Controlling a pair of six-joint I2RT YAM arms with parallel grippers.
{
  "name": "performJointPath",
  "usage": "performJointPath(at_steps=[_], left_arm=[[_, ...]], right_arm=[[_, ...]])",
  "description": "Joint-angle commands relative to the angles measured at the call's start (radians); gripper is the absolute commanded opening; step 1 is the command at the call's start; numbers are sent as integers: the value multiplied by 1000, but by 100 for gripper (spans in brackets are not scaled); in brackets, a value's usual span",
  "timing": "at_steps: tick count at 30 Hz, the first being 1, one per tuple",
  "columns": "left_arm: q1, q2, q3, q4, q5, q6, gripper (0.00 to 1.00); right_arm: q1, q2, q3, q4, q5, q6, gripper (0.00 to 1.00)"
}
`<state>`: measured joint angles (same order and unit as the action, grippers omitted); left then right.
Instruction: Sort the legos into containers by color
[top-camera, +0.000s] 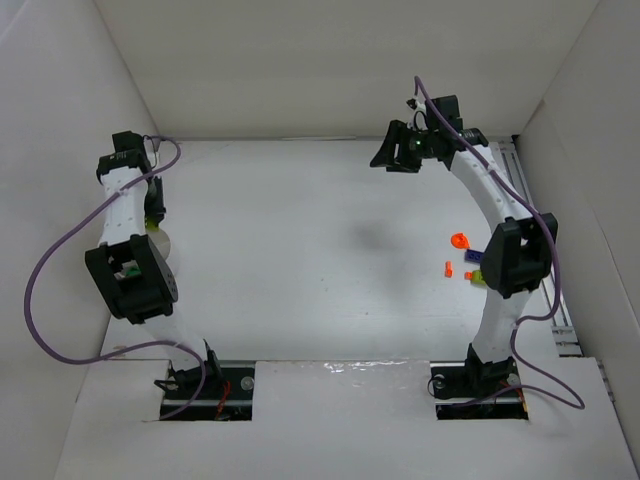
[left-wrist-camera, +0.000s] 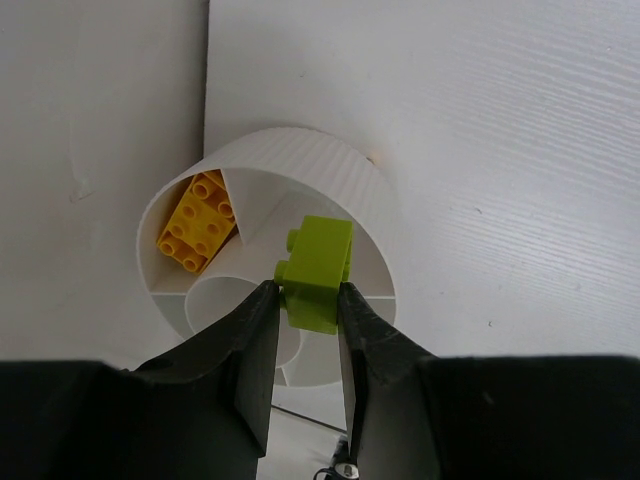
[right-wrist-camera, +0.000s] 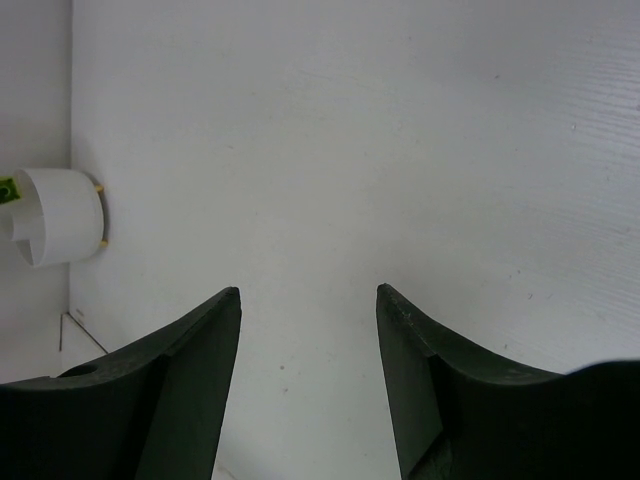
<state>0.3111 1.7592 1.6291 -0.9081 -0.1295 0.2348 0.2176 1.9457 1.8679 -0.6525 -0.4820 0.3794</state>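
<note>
Green brick (left-wrist-camera: 318, 272) pinched in my left pincer (left-wrist-camera: 307, 296), hanging over the divided container (left-wrist-camera: 330, 175) by the left wall. I should release clear of the section holding the yellow bricks (left-wrist-camera: 198, 225). My right pincer (right-wrist-camera: 308, 300) gapes wide and empty, loose legos (top-camera: 460, 255) waiting on the right.

Lime-green lego (left-wrist-camera: 318, 272), yellow lego (left-wrist-camera: 197, 232), ribbed white container (left-wrist-camera: 330, 170), black left pincer (left-wrist-camera: 308, 298).

A lime-green plastic brick (left-wrist-camera: 318, 270), pinched in the left gripper (left-wrist-camera: 308, 293), hangs over a round white ribbed divided cup (left-wrist-camera: 340, 180). A yellow studded brick (left-wrist-camera: 197, 232) lies in one compartment. Small orange bricks (top-camera: 448, 268) and a purple brick (top-camera: 470, 259) lie scattered well apart from the cup.
</note>
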Motion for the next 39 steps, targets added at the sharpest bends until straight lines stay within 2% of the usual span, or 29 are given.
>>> performJointPath(at_steps=[1,9,18,30,33,34,35,39], left_arm=[[-4,8,-5,2,-22,1,14],[-4,8,-5,-8,-32,1,15],[-23,-10,-35,-26,-32,20,24],[-23,-20,-77,-35,-41,29,24],[-23,-29,-86,-35,-41,29,36],[-23,-29,-86,-35,-41,29,43],[-23,-38,-86,-35,-41,29,54],[-23,-49,-63,-21,-50,15,67]], right_arm=[[3,16,53,7,-4,-17,62],[3,25,53,7,5,-17,62],[3,25,53,-2,5,-17,62],[3,25,53,-2,-4,-17,63],[3,25,53,-2,5,-17,63],[3,25,53,-2,5,-17,64],[3,25,53,-2,14,-17,64],[3,25,53,-2,14,-17,66]])
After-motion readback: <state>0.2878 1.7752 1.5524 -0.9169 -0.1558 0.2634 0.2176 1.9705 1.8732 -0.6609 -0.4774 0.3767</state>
